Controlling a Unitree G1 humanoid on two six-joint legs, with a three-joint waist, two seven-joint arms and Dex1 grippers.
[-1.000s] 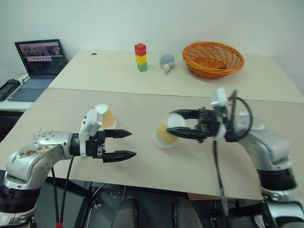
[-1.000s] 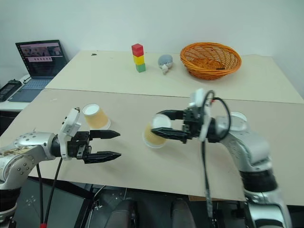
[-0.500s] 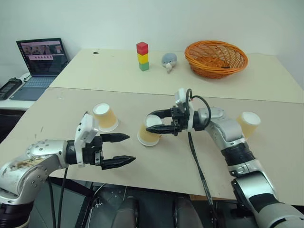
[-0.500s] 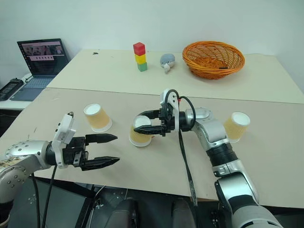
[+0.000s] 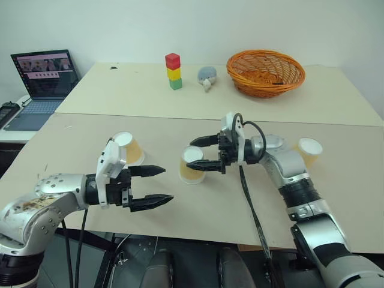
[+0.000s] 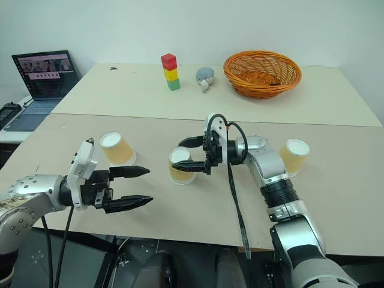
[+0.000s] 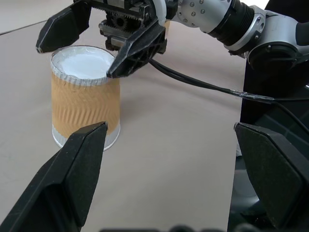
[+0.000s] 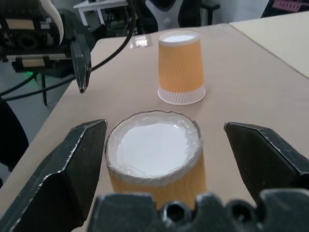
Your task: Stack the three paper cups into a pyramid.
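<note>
Three yellow-orange paper cups stand upside down and apart on the near table. The left cup (image 5: 129, 148) stands just beyond my left gripper (image 5: 167, 183), which hovers open and empty near the front edge. The middle cup (image 5: 192, 165) stands between the spread fingers of my right gripper (image 5: 198, 154), which reaches in level from the right. In the right wrist view this cup (image 8: 154, 154) sits between the two fingers with a gap on each side. The left wrist view shows that cup (image 7: 84, 96) with its white base up. The right cup (image 5: 309, 150) stands alone beyond my right forearm.
On the far table stand an orange wicker basket (image 5: 266, 73), a red-yellow-green block tower (image 5: 173, 71) and a small grey toy (image 5: 207, 77). A laptop (image 5: 42, 75) is open at the far left. My right arm reaches in between the middle and right cups.
My right gripper has opened and let go of the middle cup, which was tilted in its grip and now stands upside down on the table. The left gripper has kept still.
</note>
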